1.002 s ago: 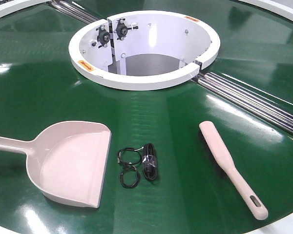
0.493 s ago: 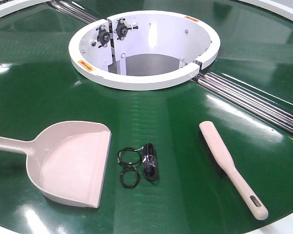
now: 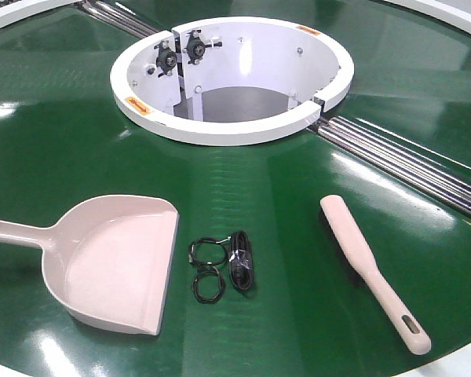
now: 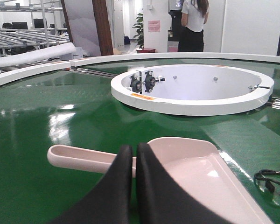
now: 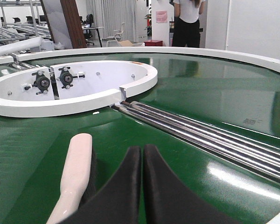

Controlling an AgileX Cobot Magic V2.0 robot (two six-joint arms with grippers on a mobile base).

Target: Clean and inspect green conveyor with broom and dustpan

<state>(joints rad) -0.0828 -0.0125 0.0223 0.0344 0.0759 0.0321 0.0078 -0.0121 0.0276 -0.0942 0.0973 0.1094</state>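
Dustpan (image 3: 118,263), a wide beige-pink plastic scoop, lay on the glossy green conveyor (image 3: 63,133) left of a coiled black cable bundle (image 3: 224,267). The slim broom (image 3: 369,263) lay to the right, near the metal roller strips (image 3: 408,161) and white ring (image 3: 228,129). Left gripper (image 4: 134,148) and right gripper (image 5: 142,150) each had smooth black fingers pressed together, holding nothing.

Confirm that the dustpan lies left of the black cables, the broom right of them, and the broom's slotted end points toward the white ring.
Not quite. The front-facing view shows the broom with its slotted end pointing away from the white ring, toward the near edge; the rest holds.
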